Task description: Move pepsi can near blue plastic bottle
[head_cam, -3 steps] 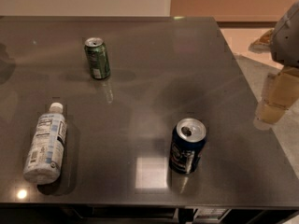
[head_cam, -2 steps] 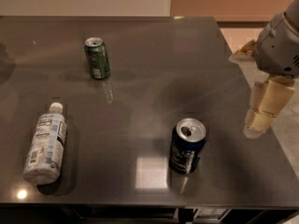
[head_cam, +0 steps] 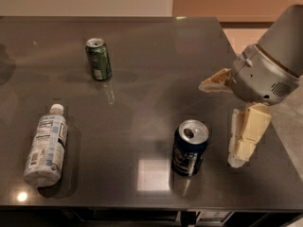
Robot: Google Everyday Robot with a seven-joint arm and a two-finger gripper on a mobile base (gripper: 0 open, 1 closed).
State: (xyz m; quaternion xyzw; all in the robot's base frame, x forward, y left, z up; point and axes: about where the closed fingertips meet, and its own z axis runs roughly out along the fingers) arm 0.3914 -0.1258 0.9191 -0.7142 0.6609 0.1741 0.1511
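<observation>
Dim overhead light on a glossy dark table (head_cam: 142, 108).
Left of the gripper (head_cam: 218, 124), whose spread fingers (head_cam: 246, 136) hang over the table's right side, a pale square of glare (head_cam: 152, 175) sits beside the pepsi can (head_cam: 189, 148); shadows under it are soft, faint.

On your bench (head_cam: 142, 56), the pepsi can (head_cam: 189, 148) stood near the front edge, right of centre. Your end effector (head_cam: 220, 124) hung just right of it, not touching. The blue plastic bottle (head_cam: 46, 148) lay at front left, well apart from it. A second can (head_cam: 98, 59) stood farther back, behind the bottle.
</observation>
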